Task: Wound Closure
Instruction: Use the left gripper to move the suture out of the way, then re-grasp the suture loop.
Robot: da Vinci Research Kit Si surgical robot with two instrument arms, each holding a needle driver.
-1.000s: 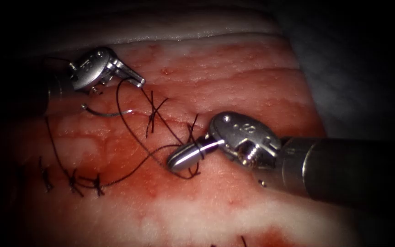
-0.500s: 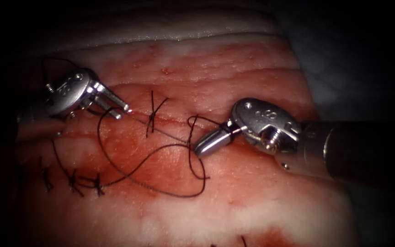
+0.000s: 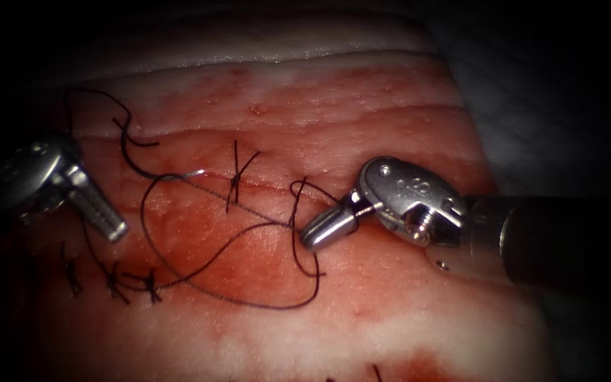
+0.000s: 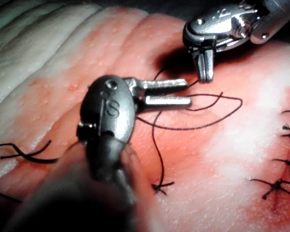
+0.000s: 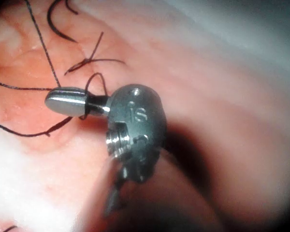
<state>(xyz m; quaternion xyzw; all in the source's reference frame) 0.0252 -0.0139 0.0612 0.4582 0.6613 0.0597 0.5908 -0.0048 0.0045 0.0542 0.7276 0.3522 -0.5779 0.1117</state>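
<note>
The left tool (image 3: 104,216) has drawn back to the far left, away from the needle (image 3: 185,174), and its jaws stand parted and empty. The needle lies on the tissue (image 3: 390,106) left of the stitched cut (image 3: 263,185). The right tool (image 3: 317,230), jaws closed, sits within a wrap of the thread (image 3: 263,301), which loops loosely below.

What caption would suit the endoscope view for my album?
Left pincer open, empty; thread looped round shut right pincer; needle lying free on the tissue.
</note>
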